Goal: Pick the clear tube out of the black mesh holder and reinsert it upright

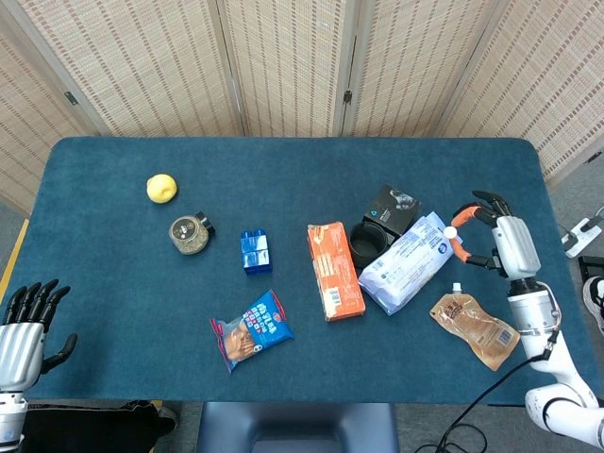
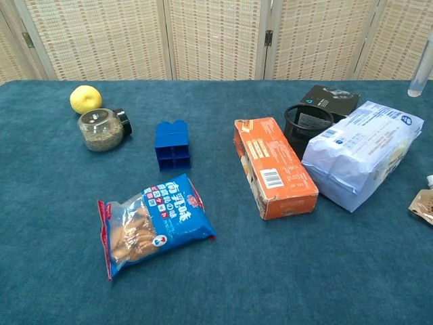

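Blue-cloth bench (image 1: 283, 377): black mesh cylindrical holder (image 1: 364, 240) stands empty at 9 o'clock of the white-blue plastic bag (image 1: 406, 263). Right hand (image 1: 498, 243), 3 o'clock of the bag, pinches the clear plastic tube (image 2: 421, 68) aloft. Extraction done; upright reinsertion left. Left hand (image 1: 26, 316) idle, fingers spread, empty.

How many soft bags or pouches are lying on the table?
3: snack bag at front left of centre; white bag right of the black mesh holder; brown pouch at the right edge, nearest the right hand.
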{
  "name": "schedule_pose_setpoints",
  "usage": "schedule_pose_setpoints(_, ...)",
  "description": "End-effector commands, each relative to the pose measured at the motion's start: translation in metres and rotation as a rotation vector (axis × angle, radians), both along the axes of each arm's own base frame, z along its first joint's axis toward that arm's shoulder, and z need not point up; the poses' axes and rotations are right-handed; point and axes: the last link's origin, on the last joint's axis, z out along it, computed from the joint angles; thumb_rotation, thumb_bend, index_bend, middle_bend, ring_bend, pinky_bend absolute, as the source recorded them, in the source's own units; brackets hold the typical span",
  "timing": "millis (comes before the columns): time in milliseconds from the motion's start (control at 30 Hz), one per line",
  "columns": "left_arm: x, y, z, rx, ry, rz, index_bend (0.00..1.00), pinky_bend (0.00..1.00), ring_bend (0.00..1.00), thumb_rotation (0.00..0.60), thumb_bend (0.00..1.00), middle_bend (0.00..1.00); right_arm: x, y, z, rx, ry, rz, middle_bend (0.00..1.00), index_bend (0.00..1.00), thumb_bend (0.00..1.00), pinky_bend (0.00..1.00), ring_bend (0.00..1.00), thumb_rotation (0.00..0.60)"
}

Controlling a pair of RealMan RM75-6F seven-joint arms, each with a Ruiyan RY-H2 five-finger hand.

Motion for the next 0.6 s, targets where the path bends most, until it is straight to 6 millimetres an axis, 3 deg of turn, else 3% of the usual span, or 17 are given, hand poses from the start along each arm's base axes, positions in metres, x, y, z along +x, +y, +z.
schedule_pose_setpoints(33,0.0,0.0,0.0,0.001,-0.001,0.001,0.18,0.08,0.08,0.6,0.36,0.11,0.008,0.008,-0.004,0.133,-0.445,-0.009,0.39,0.58,0.36,0.1,0.13,0.6)
schedule_pose_setpoints(167,-0.001,0.0,0.0,-0.001,0.001,0.002,0.18,0.08,0.07,0.6,0.36,0.11,0.008,0.012,0.004,0.209,-0.651,-0.026,0.39,0.58,0.36,0.1,0.13,0.6)
schedule_pose_setpoints(333,0.001,0.001,-0.001,-0.003,0.0,-0.003,0.18,0.08,0.08,0.6,0.36,0.11,0.003,0.015,0.011,0.252,-0.706,-0.045,0.39,0.58,0.36,0.1,0.13,0.6)
schedule_pose_setpoints(433,0.002,0.002,-0.002,-0.007,0.002,-0.006,0.18,0.08,0.08,0.6,0.36,0.11,-0.002,0.013,0.012,0.212,-0.623,-0.048,0.39,0.58,0.36,0.1,0.13,0.6)
schedule_pose_setpoints(600,0.002,0.002,-0.002,-0.007,0.003,-0.005,0.18,0.08,0.07,0.6,0.37,0.11,-0.009,0.005,0.01,0.048,-0.334,-0.048,0.39,0.58,0.36,0.1,0.13,0.6)
